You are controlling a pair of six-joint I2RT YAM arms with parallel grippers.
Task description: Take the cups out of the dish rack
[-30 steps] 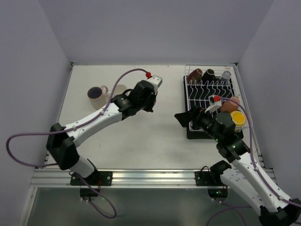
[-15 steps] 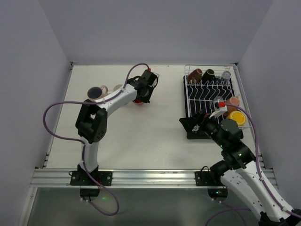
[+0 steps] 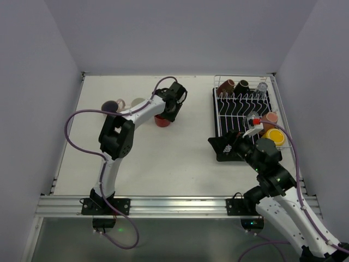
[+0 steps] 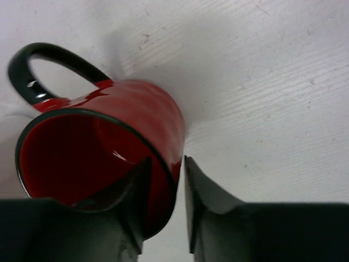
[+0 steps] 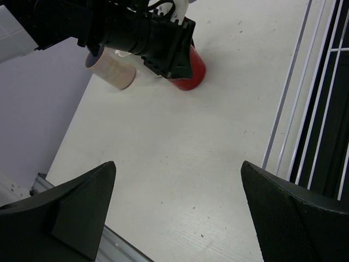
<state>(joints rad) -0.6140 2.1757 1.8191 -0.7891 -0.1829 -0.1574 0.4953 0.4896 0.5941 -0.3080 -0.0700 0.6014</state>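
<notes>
Toward worktop's (image 3: pixel 163 164) far edge: left fingers (image 4: pixel 210 199) narrowly parted astride red mug (image 4: pixel 147 109) rim; right fingers (image 5: pixel 71 202) wide, empty.

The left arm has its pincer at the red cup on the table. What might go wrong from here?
1. The left pincer has one finger inside the red cup and the other outside its wall. If it pulls away at a slant, it may hook the rim and tip the cup.
2. A pale cup stands right beside the red one. If the red cup gets dragged or topples, it would likely knock the pale one.
</notes>
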